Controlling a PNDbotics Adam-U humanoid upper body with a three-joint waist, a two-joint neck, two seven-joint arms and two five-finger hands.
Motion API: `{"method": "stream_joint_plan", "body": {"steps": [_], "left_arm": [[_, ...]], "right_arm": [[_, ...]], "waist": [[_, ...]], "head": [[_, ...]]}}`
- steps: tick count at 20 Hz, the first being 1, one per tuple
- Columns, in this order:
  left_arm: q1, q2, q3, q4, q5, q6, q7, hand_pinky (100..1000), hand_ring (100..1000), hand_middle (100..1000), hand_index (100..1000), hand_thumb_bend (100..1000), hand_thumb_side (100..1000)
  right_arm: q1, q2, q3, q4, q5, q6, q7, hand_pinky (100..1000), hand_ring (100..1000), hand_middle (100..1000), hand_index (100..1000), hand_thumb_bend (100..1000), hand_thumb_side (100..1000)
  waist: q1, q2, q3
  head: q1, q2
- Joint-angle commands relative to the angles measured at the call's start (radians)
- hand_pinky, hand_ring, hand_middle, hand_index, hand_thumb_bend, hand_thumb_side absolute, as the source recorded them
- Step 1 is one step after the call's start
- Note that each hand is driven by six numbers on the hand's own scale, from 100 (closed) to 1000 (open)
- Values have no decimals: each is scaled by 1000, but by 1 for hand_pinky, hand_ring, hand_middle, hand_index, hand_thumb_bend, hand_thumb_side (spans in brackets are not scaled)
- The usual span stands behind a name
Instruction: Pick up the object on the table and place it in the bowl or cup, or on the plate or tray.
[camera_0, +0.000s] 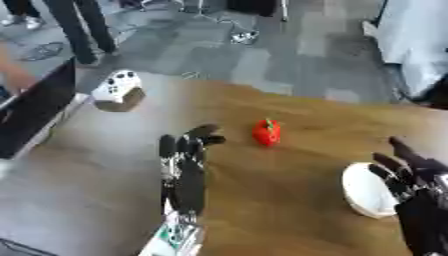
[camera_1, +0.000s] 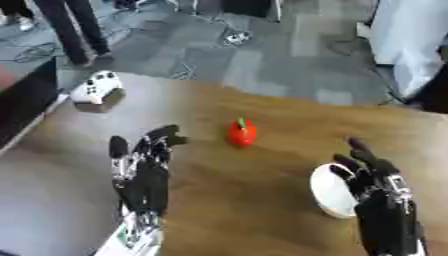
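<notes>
In the left eye view, your left hand reaches up from the near edge over the wooden table, fingers bent, holding nothing. The red object, round with a small green top, sits on the table just to the right of and slightly beyond your left fingertips, apart from them with a strip of bare wood between. Your right hand comes in at the near right, fingers extended and relaxed, lying partly over the near right side of the white bowl. The red object lies well to the left of and farther away than that hand. At the far left edge of the table a white game controller rests on a small stand.

In the right eye view you see the same layout: the red object stands upright between your two hands, nearer to the left one, touching neither. The bowl lies to the right of and nearer than the object, with your right hand's open fingers over it.
</notes>
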Motion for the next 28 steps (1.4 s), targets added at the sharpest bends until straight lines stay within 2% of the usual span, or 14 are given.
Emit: {"method": "stream_joint_plan", "body": {"steps": [1, 9, 15, 16, 17, 18, 20, 21, 23, 25, 28], "left_arm": [[-5, 8, 9, -22, -22, 5, -3, 1000, 610, 644, 695, 563, 959], [-1, 6, 8, -22, -28, 14, -10, 1000, 569, 633, 703, 565, 946], [-6, 16, 11, -23, -52, 24, -21, 1000, 553, 619, 697, 575, 941], [-11, 24, 13, -19, -70, 36, -26, 1000, 509, 577, 681, 602, 896], [-21, 34, 16, -14, -101, 60, -36, 1000, 517, 584, 682, 595, 893], [-34, 46, 18, -9, -134, 88, -47, 1000, 487, 548, 679, 666, 900], [-79, 82, 24, 1, -215, 163, -88, 1000, 486, 544, 681, 708, 909], [-106, 105, 27, 4, -256, 200, -113, 1000, 485, 543, 680, 702, 908], [-154, 144, 29, 5, -314, 252, -150, 1000, 493, 543, 681, 744, 907], [-198, 182, 25, 18, -356, 287, -183, 1000, 497, 543, 683, 771, 896], [-244, 218, 11, 47, -407, 311, -222, 1000, 505, 547, 687, 828, 873]], "right_arm": [[0, -5, -4, -25, 12, -10, -2, 818, 812, 933, 772, 100, 859], [2, -4, -2, -24, 20, -11, -7, 813, 801, 915, 766, 100, 863], [1, -8, 0, -24, 22, -11, -7, 810, 797, 910, 763, 100, 861], [1, -9, 1, -24, 23, -11, -7, 810, 796, 906, 762, 100, 859], [2, -11, 1, -25, 24, -11, -7, 810, 796, 907, 762, 100, 860], [3, -13, 1, -25, 25, -12, -7, 809, 793, 904, 761, 100, 857], [8, -19, 1, -25, 28, -13, -7, 809, 791, 903, 761, 100, 856], [11, -23, 2, -24, 29, -13, -6, 809, 791, 903, 761, 100, 856], [16, -29, 4, -22, 31, -13, -5, 808, 789, 901, 760, 100, 857], [22, -37, 6, -20, 33, -13, -4, 807, 787, 900, 760, 100, 858], [33, -52, 5, -21, 35, -15, -4, 806, 784, 898, 759, 100, 859]], "waist": [[-1, -18, -2], [-1, -24, -3], [-1, -26, 1], [0, -26, 2], [1, -28, 2], [2, -30, 2], [7, -35, 0], [10, -38, 0], [18, -43, -1], [27, -45, -3], [35, -45, -7]], "head": [[-13, 2], [-9, 5], [-4, 18], [-4, 20], [-4, 23], [-3, 27], [4, 36], [10, 41], [19, 48], [23, 49], [25, 49]]}}
